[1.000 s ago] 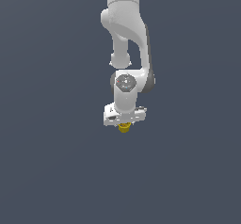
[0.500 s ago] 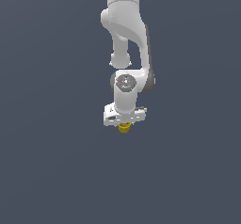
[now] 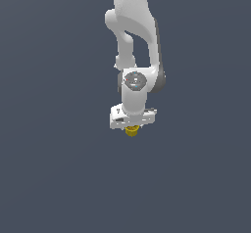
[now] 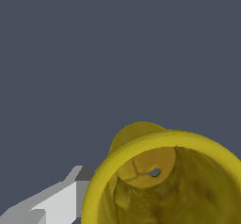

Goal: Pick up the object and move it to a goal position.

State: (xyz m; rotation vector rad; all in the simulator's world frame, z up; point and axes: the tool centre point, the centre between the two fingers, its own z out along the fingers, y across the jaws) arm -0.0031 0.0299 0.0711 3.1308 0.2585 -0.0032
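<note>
The white gripper [image 3: 131, 128] hangs closed around the yellow cup-like object [image 3: 131, 131], whose hollow rim [image 4: 164, 140] fills the wrist view beside one finger [image 4: 61, 202], with plain grey ground open on every side.

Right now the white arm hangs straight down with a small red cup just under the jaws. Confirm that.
Not quite: the cup is yellow, not red. The exterior view shows it just under the jaws of the white arm, and the wrist view shows its yellow hollow rim.
</note>
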